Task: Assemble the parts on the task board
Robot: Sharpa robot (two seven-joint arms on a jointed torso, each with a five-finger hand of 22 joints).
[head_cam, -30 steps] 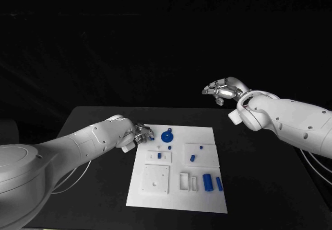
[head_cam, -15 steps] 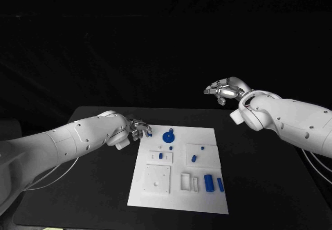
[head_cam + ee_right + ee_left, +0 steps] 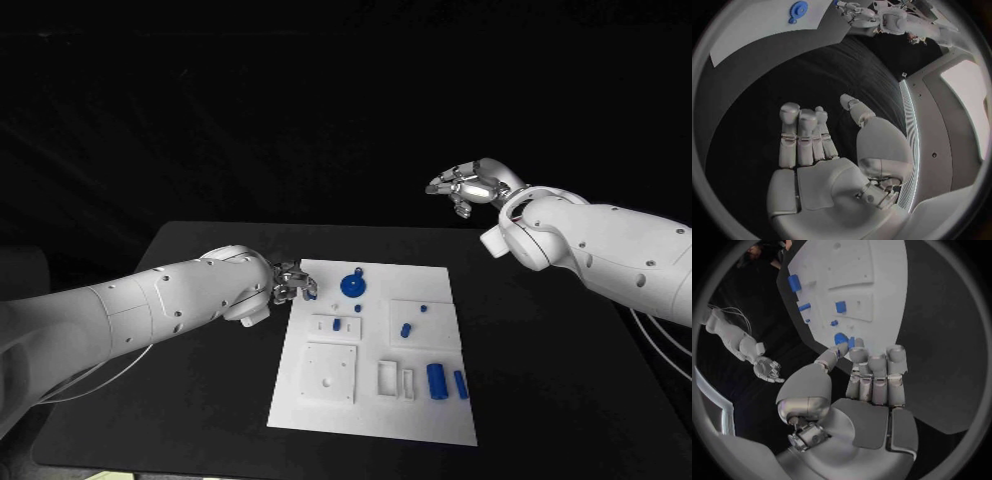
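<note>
The white task board (image 3: 375, 350) lies flat in the middle of the black table (image 3: 534, 400), its long side running away from the robot.

Far end of the board: a round blue disc (image 3: 349, 286) with a small blue peg (image 3: 355, 269) just beyond it.

Middle of the board: two raised white square plates side by side. The left plate (image 3: 332, 327) carries a small blue block (image 3: 335, 325), with a smaller blue piece (image 3: 358, 309) near its far right corner. The right plate (image 3: 420, 322) carries a short blue cylinder (image 3: 404, 329) and a tiny blue piece (image 3: 420, 309).

Near end of the board: a larger white square plate (image 3: 329, 373) at left. Beside it stand narrow white upright frames (image 3: 395, 378). Two blue cylinders lie to their right, a thicker one (image 3: 436, 378) and a thinner one (image 3: 460, 383), close together but apart.

Left hand (image 3: 293, 281): low over the table at the board's far left corner, just beside the blue disc. In the left wrist view the hand (image 3: 870, 377) has its fingers extended side by side and the thumb opposite; a small blue piece is held between them.

Right hand (image 3: 469, 187): raised well above the table, beyond the board's far right corner. In the right wrist view the hand (image 3: 817, 140) is part open, palm showing, fingers curled, empty.
</note>
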